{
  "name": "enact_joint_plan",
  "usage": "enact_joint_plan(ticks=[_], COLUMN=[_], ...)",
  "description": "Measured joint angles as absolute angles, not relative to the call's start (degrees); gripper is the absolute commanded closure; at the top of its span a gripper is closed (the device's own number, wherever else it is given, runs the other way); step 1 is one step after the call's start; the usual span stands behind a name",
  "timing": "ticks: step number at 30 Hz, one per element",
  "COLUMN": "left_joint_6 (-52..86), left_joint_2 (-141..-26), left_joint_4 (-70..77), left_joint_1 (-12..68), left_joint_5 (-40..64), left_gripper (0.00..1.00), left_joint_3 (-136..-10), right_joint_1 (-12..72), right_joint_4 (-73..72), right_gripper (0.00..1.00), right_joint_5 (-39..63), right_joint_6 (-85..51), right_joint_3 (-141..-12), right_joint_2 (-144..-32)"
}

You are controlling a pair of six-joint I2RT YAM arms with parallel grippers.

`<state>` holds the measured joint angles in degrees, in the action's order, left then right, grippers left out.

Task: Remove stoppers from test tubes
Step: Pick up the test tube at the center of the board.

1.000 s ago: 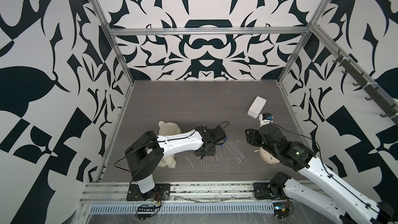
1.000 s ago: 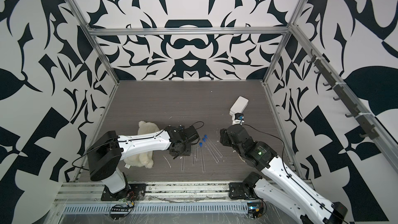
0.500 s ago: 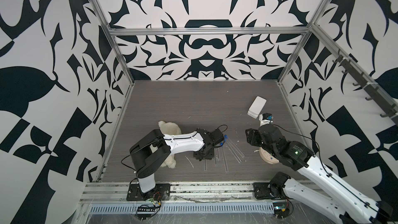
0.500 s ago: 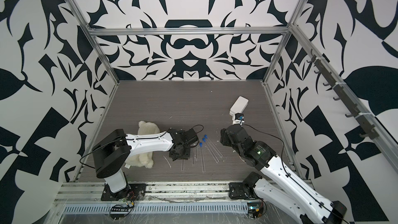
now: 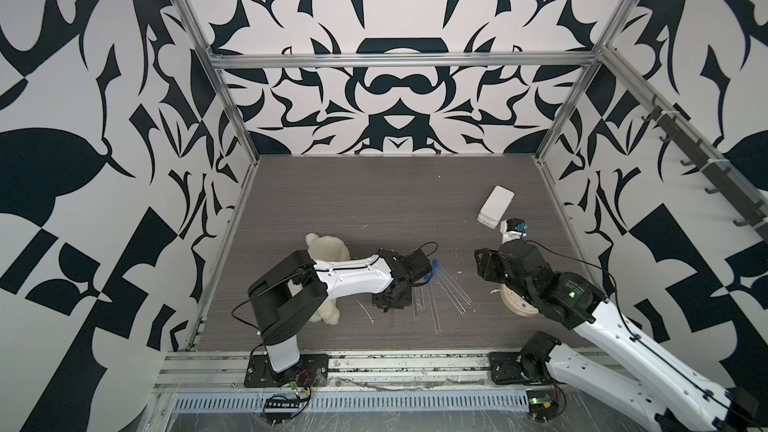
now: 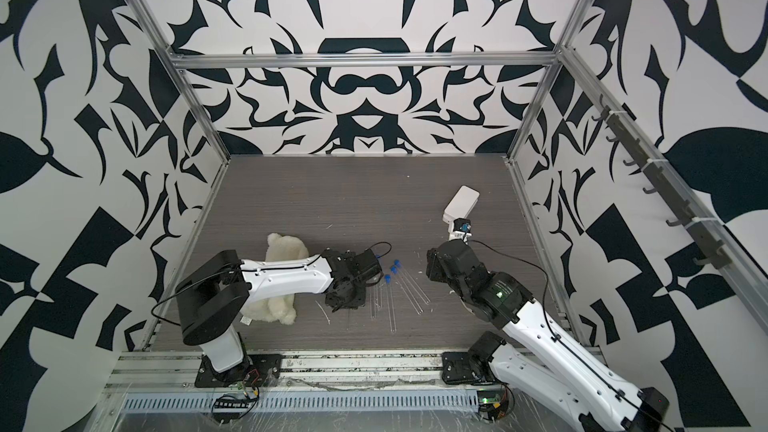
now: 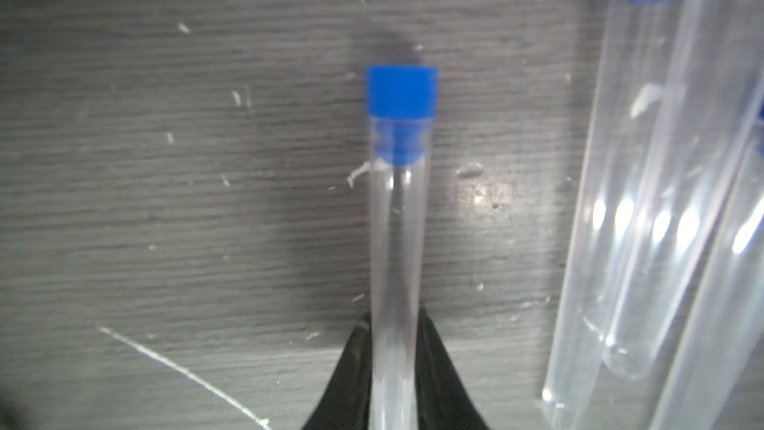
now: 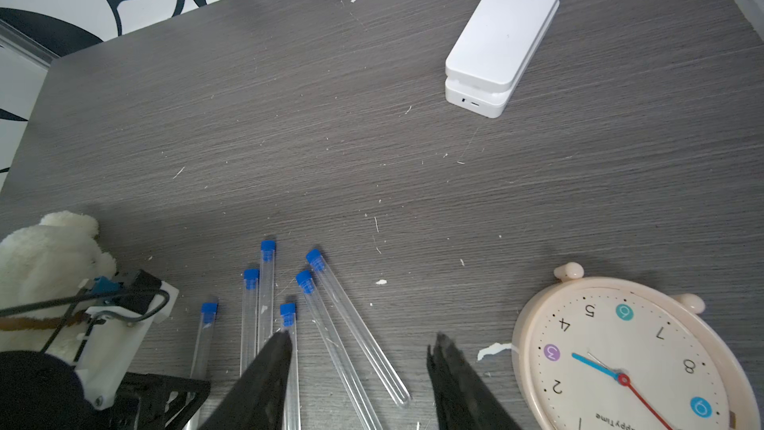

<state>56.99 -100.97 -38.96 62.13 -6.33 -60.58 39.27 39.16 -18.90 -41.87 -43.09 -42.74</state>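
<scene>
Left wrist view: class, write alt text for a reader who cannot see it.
The left gripper is shut on a clear test tube with its blue stopper in place, seen against a grey wood-grain table. Other tubes lie close beside it.

Six test tubes are lying beside and ahead of the fingers of the right gripper, each wearing one of six blue stoppers. One clock is sitting outside one finger, one plush toy outside the other, one white case far ahead.
</scene>
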Motion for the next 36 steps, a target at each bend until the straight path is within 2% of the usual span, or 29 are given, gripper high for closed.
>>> enact_joint_plan(ticks=[17, 29, 36], left_joint_6=[53.58, 40.42, 36.23], left_joint_2=[-100.09, -83.18, -80.12], left_joint_4=[-39.11, -34.70, -31.33], left_joint_1=[62.13, 58.17, 57.34], left_joint_5=[-6.96, -10.70, -9.58], left_gripper=[0.81, 0.79, 0.79], left_joint_3=[-60.25, -58.81, -55.83], right_joint_1=[39.27, 39.24, 39.24], right_joint_4=[37.15, 25.10, 15.31], right_gripper=[0.47, 0.47, 0.47], right_joint_5=[-19.09, -16.49, -11.11], right_joint_6=[-41.85, -42.39, -45.15], right_joint_3=[-42.35, -41.87, -41.36], right_joint_2=[-42.65, -43.20, -51.22])
